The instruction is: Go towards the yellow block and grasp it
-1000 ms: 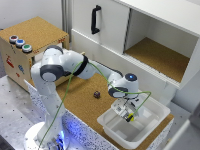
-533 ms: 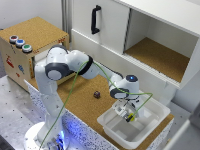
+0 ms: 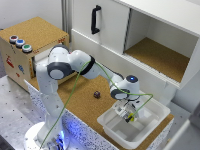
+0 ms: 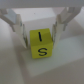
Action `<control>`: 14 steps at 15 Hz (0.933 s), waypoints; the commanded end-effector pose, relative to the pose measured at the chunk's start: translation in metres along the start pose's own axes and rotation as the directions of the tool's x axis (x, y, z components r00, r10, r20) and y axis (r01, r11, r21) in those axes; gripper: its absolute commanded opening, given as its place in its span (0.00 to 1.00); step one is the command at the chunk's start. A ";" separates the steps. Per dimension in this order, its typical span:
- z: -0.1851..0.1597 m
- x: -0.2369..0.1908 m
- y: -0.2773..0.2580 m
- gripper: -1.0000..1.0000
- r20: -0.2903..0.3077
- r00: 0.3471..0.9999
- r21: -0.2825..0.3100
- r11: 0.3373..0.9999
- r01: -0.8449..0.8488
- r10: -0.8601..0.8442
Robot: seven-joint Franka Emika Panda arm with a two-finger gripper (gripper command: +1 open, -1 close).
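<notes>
lowered into the white plastic tub [image 3: 152, 111], robot gripper [image 4: 40, 31] sitting open, bright yellow lettered cube [image 4: 40, 43] lying between its pale fingers [image 4: 18, 25], small dark cube [image 3: 97, 94] resting apart on cork

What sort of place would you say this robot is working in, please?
Probably a lab mock-up of a kitchen: white cabinet with a handled door, cork counter, white basin, and a box with coloured buttons.
</notes>
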State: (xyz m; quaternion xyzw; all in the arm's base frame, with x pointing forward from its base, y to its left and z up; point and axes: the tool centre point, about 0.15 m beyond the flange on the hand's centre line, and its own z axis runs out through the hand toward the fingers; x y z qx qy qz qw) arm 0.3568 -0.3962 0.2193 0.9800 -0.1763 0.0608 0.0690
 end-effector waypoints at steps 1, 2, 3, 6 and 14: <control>-0.007 -0.009 -0.005 0.00 0.020 0.996 0.027 0.996 -0.082 0.082; -0.013 -0.010 -0.004 0.00 0.014 0.995 0.024 0.994 -0.103 0.102; -0.019 -0.011 -0.004 0.00 0.003 0.994 0.019 0.994 -0.111 0.111; -0.059 -0.004 0.003 0.00 -0.072 0.985 0.006 0.988 -0.156 0.156; -0.213 0.025 -0.066 0.00 -0.329 0.944 0.097 0.995 0.005 0.027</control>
